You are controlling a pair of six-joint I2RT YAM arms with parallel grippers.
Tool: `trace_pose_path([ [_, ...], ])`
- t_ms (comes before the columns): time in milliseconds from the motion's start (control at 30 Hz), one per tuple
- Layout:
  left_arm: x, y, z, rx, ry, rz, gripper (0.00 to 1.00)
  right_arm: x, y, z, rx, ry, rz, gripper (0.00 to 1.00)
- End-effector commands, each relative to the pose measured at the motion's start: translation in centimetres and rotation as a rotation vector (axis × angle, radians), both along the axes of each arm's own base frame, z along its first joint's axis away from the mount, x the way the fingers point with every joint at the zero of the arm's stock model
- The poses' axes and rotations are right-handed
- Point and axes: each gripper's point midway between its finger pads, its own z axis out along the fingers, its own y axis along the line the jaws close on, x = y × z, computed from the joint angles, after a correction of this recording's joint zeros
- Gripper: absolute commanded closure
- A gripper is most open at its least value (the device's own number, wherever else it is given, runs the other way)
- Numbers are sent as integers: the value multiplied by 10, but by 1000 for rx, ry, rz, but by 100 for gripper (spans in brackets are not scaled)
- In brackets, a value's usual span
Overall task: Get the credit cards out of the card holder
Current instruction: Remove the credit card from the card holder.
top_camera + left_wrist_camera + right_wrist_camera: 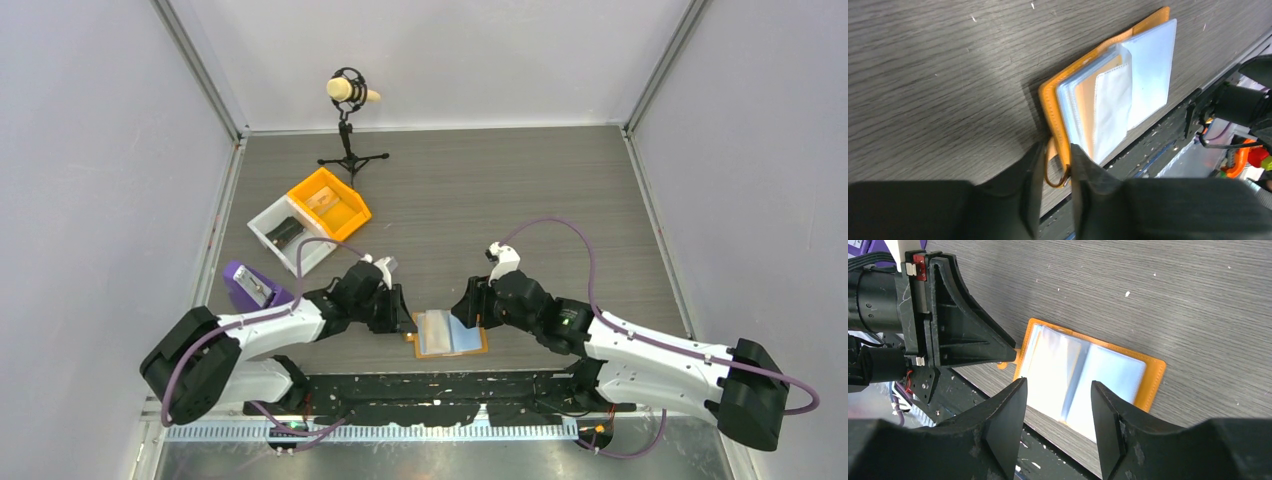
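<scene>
Holder (pixel 452 333) lies open and flat at the near edge of the table (pixel 480 190), orange cover down and pale blue-grey sleeves facing up, between my two hands. My left hand (pixel 1056 150) is down at the holder's left edge, its fingers drawn in narrow on either side of the small orange loop (pixel 1055 172) that sticks out from the rim. The right finger is against the orange rim; I cannot tell whether the loop is truly pinched or only framed. My right hand (pixel 1058 384) hangs just over the holder's right side with its fingers well apart and nothing between them; the sleeves and the fold show through the gap. On the holder's left half several clear sleeves fan up loosely, one tilted off the stack, while the right half lies flat. Beyond the holder's near edge runs the black rail (pixel 440 390) where my arms are bolted. Well off to the far left sit a white bin (pixel 262 222) and an orange bin (pixel 358 213), touching side by side. A dark flat thing (pixel 285 232) lies in the white bin, too small for me to tell what it is. A purple block (pixel 240 280) sits near my left arm, and a microphone (pixel 350 92) stands on its tripod at the far edge.
</scene>
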Motion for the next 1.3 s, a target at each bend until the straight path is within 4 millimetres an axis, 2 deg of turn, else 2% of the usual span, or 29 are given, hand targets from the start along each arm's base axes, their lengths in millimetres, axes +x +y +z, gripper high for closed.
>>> trace_pose_path([
  [0, 10, -5, 24, -26, -84, -10, 82, 7, 6, 25, 68, -44, -13, 43],
  [100, 10, -5, 44, -81, -134, 2, 99, 5, 14, 29, 99, -40, 10, 41],
  [233, 12, -7, 75, -187, -200, 41, 100, -3, 27, 27, 120, 11, 62, 38],
  [367, 13, -7, 88, -247, -225, 72, 100, -6, 38, 24, 125, 37, 91, 35],
  [600, 9, -8, 84, -237, -208, 62, 100, -7, 53, 19, 117, 56, 107, 33],
  [767, 5, -3, 76, -202, -193, 57, 100, -4, 56, 5, 65, 65, 118, 33],
  [900, 2, 4, 68, -158, -182, 58, 100, 7, 43, -10, -42, 40, 64, 34],
  [1067, 6, 24, 52, -40, -198, 99, 100, 18, 11, -27, -209, 22, -14, 37],
  [1167, 7, 29, 52, -14, -213, 100, 100, 25, -6, -23, -264, -1, -71, 38],
  [1267, 9, 27, 56, -35, -225, 109, 100, 26, -7, -7, -236, -28, -66, 39],
])
